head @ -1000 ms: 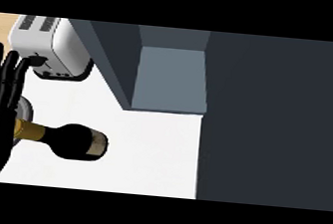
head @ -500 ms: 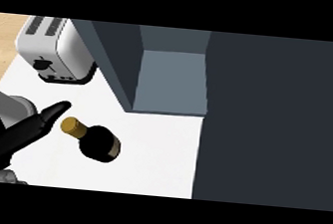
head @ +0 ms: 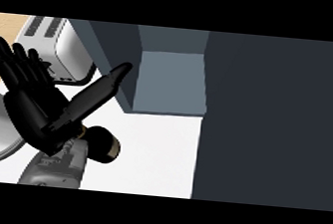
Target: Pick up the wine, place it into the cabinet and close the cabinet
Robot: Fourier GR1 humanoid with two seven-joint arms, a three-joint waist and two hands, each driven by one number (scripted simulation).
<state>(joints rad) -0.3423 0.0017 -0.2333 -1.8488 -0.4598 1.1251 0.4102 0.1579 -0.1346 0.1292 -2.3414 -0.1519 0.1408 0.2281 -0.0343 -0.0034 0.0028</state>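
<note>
My left hand (head: pixel 33 112) is spread wide, fingers straight and thumb out, holding nothing. It hovers over the wine bottle (head: pixel 106 147) standing on the white counter (head: pixel 158 153) by my wrist, lining up a grasp, I judge. Beyond stands the open cabinet (head: pixel 168 84), with the toaster (head: pixel 74 63) to its left.

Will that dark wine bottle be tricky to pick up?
Probably. The wine bottle looks round and smooth, so it may slip or roll if nudged. Its narrow gold neck, mostly hidden under the open left hand, suggests it could tip easily.
</note>
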